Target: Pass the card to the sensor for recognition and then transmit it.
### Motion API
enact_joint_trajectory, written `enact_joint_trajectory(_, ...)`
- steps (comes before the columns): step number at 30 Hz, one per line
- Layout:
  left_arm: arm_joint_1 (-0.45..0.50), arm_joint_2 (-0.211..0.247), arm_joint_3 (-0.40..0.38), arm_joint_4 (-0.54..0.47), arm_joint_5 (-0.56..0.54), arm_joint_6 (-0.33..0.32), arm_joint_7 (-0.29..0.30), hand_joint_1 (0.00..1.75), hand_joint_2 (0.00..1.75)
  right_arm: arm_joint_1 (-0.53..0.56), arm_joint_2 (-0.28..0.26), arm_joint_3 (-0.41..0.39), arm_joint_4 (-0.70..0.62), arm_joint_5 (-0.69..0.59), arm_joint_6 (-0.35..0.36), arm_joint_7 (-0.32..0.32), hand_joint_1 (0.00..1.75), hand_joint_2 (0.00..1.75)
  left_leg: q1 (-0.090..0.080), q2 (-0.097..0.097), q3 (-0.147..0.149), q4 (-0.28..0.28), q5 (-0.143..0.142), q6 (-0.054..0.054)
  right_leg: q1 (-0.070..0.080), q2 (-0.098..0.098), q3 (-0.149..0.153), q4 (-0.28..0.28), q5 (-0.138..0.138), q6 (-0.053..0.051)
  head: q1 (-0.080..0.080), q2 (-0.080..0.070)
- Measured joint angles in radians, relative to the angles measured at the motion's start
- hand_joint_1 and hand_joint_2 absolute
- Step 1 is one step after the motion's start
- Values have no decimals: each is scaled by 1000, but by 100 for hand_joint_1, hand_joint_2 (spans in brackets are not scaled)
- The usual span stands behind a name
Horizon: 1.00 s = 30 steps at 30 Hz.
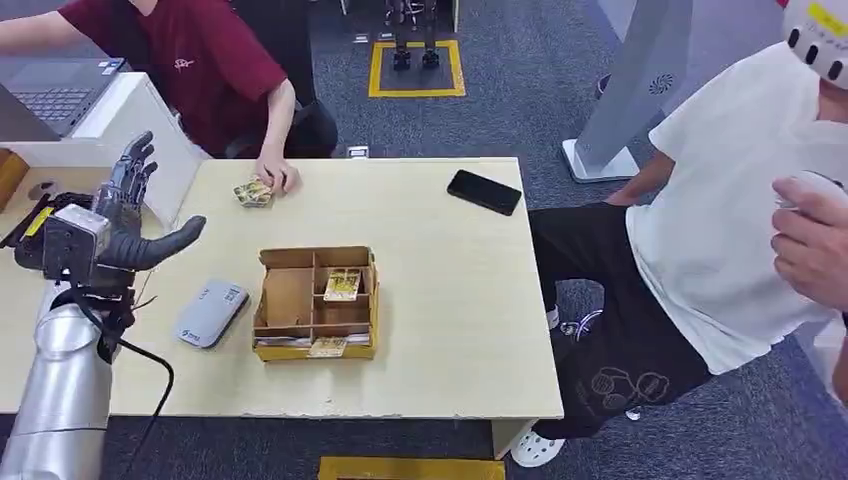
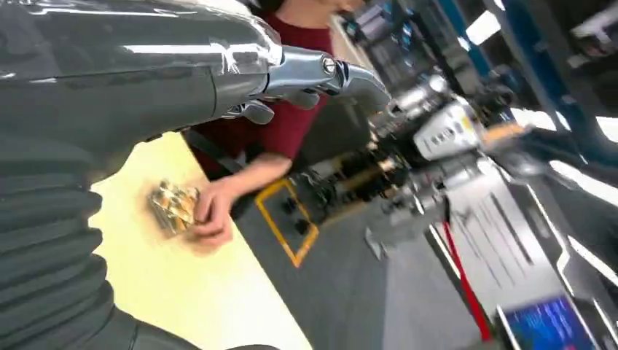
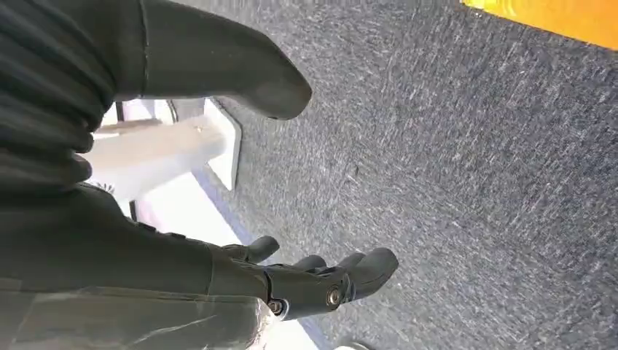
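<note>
No card is held yet, so the task is judged to be at its start: picking up, presenting to the sensor and handing over all remain to be done. The left hand (image 1: 125,215) is raised above the near-left edge of the surface (image 1: 450,330), fingers spread apart and empty. The right hand (image 3: 321,281) hangs beside the body over grey carpet (image 3: 474,182), fingers loosely extended and nothing held.

The nearest card (image 1: 342,284) lies in a compartment of the cardboard box (image 1: 288,298), ahead and to the right of the left hand; another card (image 1: 327,347) rests at the box's near edge. The grey sensor (image 1: 211,312) sits between the left hand and the box, just beside the box. Further cards (image 1: 253,192) are held under a person's hand (image 1: 277,174) at the far edge, beyond the left hand.

The surface is pale wood. A black phone (image 1: 484,192) lies far right of the hand. A second person in white sits to the right.
</note>
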Motion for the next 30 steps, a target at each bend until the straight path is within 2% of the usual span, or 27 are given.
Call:
enact_joint_trajectory(3,79,50,-44,-95,-45,-3,-43,0,175,2,0,-18,0,-2,-3,-3,0,175,0,0,0,0,0,0,0,0,0,0,0,0,0,0)
enact_joint_trajectory(5,149,76,-75,-163,-130,33,-81,0,175,3,0,-27,0,-6,-7,-5,0,175,0,1,0,0,0,0,0,1,-1,0,0,0,-2,0)
enact_joint_trajectory(7,208,80,-106,-210,-236,95,-100,0,175,4,0,-35,0,-8,-7,-2,0,175,-1,1,-1,0,0,0,-1,1,-1,0,0,0,-2,0)
enact_joint_trajectory(11,340,65,-215,-292,-517,298,-100,0,175,4,2,-51,-1,-7,-7,7,0,175,-1,1,-1,0,-2,0,-1,1,-2,0,0,0,-1,0)
enact_joint_trajectory(16,420,24,-339,-308,-677,429,-54,0,175,4,6,-68,-2,-3,-10,-1,0,175,-1,1,-1,0,-2,0,-1,1,-2,-1,0,0,-2,0)
enact_joint_trajectory(19,439,6,-380,-308,-725,471,-24,0,175,4,6,-73,-3,0,-11,-2,0,175,-1,1,-1,0,-2,0,-1,1,-2,0,0,0,-2,0)
enact_joint_trajectory(27,456,-34,-425,-297,-877,608,50,0,175,4,7,-81,-3,10,-11,2,0,175,-1,1,-1,0,-1,0,-1,1,-2,0,0,0,-2,0)
enact_joint_trajectory(30,453,-60,-428,-275,-1009,696,123,0,175,3,8,-82,-3,20,-11,3,0,175,-1,1,-1,0,-1,0,-1,1,-2,0,0,0,-2,0)
